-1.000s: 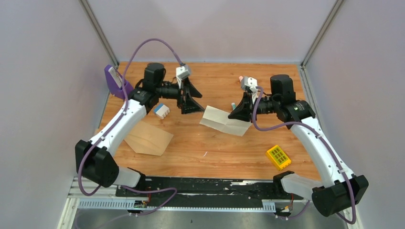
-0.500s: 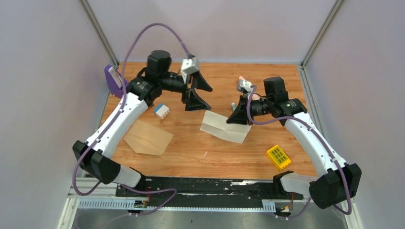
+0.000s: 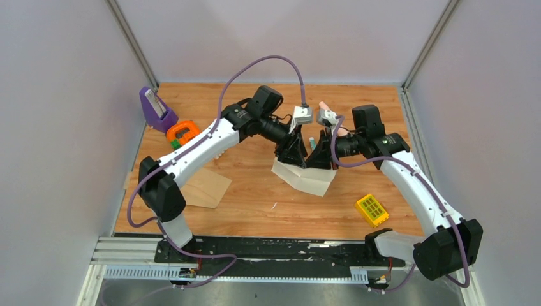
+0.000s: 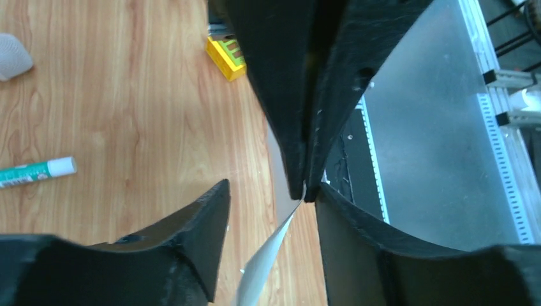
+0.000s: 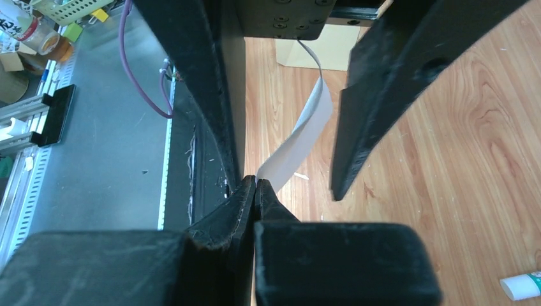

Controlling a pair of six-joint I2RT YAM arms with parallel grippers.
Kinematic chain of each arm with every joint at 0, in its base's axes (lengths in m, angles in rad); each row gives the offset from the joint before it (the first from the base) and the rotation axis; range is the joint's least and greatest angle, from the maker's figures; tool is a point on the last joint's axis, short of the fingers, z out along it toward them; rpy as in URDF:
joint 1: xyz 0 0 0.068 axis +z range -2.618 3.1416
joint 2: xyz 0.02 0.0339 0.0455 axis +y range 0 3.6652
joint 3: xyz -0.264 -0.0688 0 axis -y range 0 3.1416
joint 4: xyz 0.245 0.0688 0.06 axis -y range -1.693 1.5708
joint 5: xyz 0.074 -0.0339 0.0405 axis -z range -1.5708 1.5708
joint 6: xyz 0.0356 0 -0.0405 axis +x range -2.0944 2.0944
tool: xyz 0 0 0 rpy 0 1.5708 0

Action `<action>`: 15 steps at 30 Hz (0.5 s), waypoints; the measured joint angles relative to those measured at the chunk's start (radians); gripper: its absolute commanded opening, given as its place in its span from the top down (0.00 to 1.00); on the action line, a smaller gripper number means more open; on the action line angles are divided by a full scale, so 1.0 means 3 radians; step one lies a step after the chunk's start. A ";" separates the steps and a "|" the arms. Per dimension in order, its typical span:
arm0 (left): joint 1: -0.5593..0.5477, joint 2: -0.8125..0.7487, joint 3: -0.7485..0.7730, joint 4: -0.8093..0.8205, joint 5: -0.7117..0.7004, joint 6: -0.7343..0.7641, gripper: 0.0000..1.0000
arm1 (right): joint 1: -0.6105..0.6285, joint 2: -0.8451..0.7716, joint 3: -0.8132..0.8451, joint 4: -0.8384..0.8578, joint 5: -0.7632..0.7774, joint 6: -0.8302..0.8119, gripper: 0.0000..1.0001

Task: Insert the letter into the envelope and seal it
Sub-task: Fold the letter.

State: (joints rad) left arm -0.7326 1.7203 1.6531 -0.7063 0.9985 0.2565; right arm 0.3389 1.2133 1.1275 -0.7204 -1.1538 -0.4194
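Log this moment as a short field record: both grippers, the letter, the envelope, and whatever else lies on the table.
left gripper: open, fingers either side of the letter, not pinching
right gripper: shut on the letter's edge
letter: centre of the table, curling between the two grippers
envelope: flat, left of the letter, apart from it, partly hidden by the left arm
other items: yellow block near right; green-and-white stick; purple holder far left; orange item beside it

Top view: fixed, high and behind, looking down over the whole table [image 3: 255, 197]. Wrist views: close, facing each other, both sharing the letter [image 4: 261, 268]
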 measured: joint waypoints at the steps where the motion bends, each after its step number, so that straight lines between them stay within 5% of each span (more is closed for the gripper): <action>1: -0.0029 0.0000 0.0018 -0.0034 -0.0020 0.0025 0.51 | -0.0003 -0.0001 -0.0004 -0.0003 0.0000 -0.0001 1.00; 10: -0.0090 -0.0025 0.0041 -0.0140 -0.0130 0.0172 0.63 | -0.0005 -0.0001 -0.0006 -0.0003 0.0092 -0.0019 1.00; 15: -0.0081 -0.0099 0.0036 -0.0240 -0.0224 0.0289 0.83 | -0.0023 -0.0001 -0.0006 0.0001 0.0125 -0.0039 1.00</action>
State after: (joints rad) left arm -0.7570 1.6905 1.6638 -0.7784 0.9314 0.3431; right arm 0.3321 1.2129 1.1255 -0.7200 -1.1164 -0.4313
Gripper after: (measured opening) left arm 0.283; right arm 0.010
